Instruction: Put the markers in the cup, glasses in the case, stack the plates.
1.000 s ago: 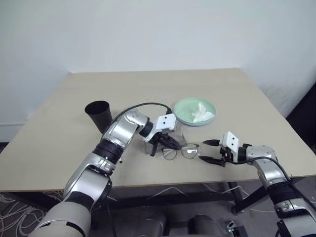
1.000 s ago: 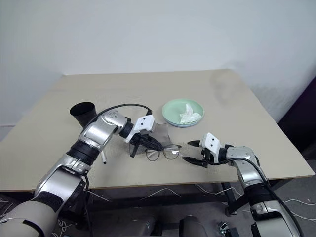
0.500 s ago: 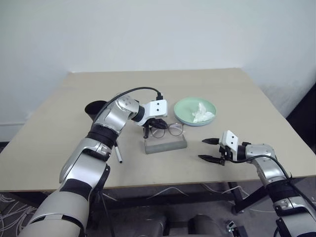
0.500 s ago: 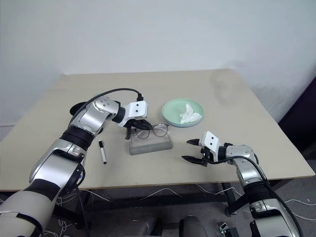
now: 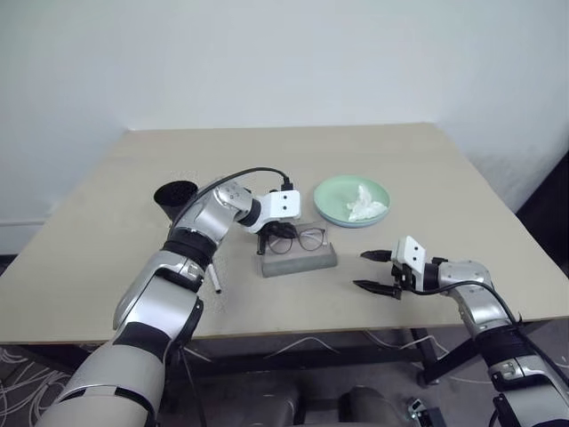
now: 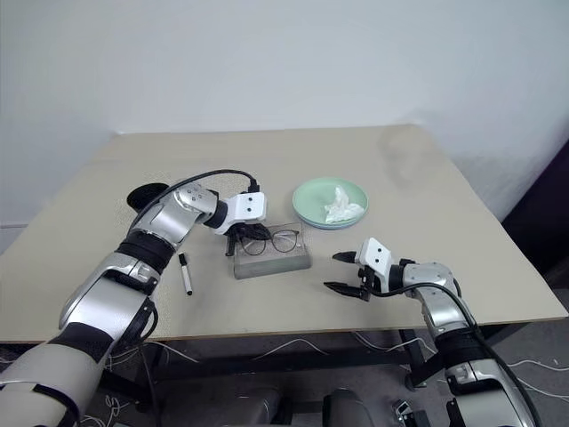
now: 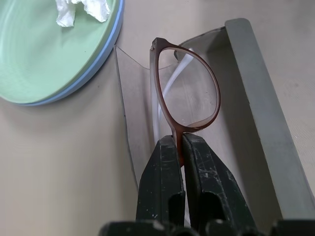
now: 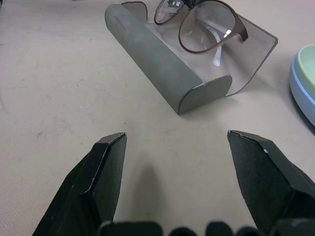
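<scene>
The beige counter (image 5: pixel 427 160) carries a black cup (image 5: pixel 174 196) near its left side, a marker (image 6: pixel 185 273) lying flat in front of it, the grey case (image 5: pixel 298 257) at the middle, and stacked plates (image 5: pixel 351 199) just beyond the case.

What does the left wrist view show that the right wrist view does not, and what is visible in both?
Left wrist view alone: the left gripper, shut on the glasses at the bridge between the lenses, and the crumpled tissue lying on the green plate.

Right wrist view alone: the right gripper, open above bare table, short of the case.

Both: the glasses held over the open grey case and its translucent lid, plus the stacked plates' edge, green over blue.
</scene>
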Robot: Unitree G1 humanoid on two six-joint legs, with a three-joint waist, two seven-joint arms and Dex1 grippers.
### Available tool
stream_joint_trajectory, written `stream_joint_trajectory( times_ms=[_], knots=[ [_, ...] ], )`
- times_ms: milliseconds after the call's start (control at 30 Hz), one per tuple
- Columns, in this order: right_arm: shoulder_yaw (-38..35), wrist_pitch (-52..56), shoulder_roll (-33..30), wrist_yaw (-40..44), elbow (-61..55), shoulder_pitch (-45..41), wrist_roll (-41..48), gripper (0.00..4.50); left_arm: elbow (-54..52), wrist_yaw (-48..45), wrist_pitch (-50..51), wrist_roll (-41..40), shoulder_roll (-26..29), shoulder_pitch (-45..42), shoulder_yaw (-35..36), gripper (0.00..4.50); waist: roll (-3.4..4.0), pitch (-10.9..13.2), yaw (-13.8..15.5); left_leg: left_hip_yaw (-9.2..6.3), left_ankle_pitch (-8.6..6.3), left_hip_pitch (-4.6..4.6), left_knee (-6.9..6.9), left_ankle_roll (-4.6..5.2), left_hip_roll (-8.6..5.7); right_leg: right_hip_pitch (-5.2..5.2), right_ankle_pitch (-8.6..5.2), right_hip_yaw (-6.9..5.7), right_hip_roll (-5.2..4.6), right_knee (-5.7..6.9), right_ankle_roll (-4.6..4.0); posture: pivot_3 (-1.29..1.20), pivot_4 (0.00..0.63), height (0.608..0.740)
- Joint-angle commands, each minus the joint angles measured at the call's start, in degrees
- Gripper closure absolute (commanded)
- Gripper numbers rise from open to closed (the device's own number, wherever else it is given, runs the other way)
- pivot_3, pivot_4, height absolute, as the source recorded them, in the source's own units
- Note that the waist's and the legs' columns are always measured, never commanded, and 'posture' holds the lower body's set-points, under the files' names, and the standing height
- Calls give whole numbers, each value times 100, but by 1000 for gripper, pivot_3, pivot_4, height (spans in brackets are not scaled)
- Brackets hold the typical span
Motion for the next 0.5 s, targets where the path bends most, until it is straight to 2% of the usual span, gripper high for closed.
stream_joint_trajectory(
  times_ms=[33, 433, 500],
  knots=[
    [-94, -43, 6, -59, -213, -26, 88, 940, 110, 151, -54, 47, -90, -11, 54, 4460, 0, 0, -1, 0, 0, 0, 0, 0, 0, 0, 0, 0, 0, 0, 0, 0, 0, 736],
    [-104, 12, -14, -127, -338, 78, 93, 940, 229, 34, -1, 88, -254, 59, 34, 4460, -1, 0, -3, 0, 0, 0, 3, 0, 0, 1, 0, -1, 0, 2, 1, 0, 0, 736],
    [-104, 18, -19, -133, -348, 88, 92, 940, 212, 0, 30, 79, -251, 66, 43, 4023, -1, 0, -6, 0, 0, 0, 4, 0, 0, 2, 0, 0, 0, 2, 1, 0, 0, 736]
  ],
)
